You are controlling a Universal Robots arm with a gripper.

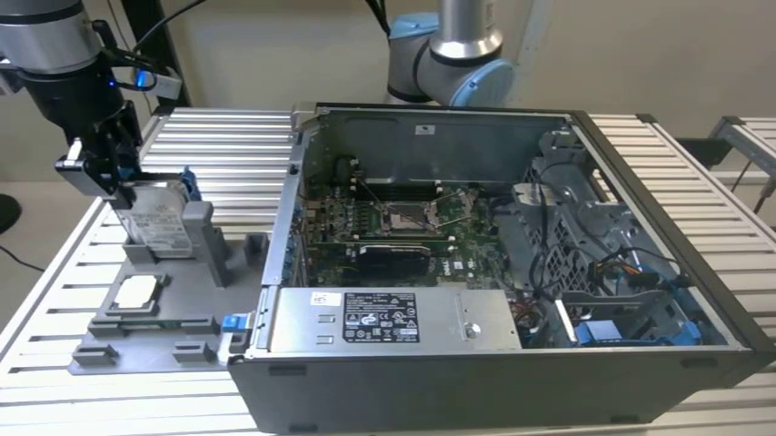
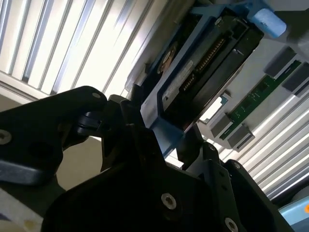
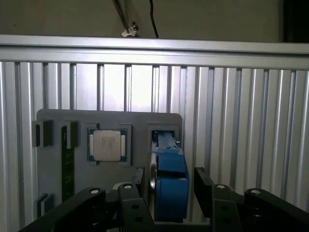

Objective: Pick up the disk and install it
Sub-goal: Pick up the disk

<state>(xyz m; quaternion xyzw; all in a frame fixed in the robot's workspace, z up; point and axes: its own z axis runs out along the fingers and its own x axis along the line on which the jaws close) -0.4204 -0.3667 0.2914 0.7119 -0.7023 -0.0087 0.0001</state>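
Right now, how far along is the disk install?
Early stage. Done: the hand is positioned at the top end of the disk. In hand: the pickup itself, with the disk standing upright in its slot on the grey holder tray and not visibly lifted. Left: the disk is not yet in the open computer case, so the whole install remains.

place: robotics lab bench | landmark: opened computer case lying on a ribbed aluminium-profile table | behind the case: industrial robot arm, bare pale wall | beside the case, at the exterior view's left: grey parts fixture holding loose computer components
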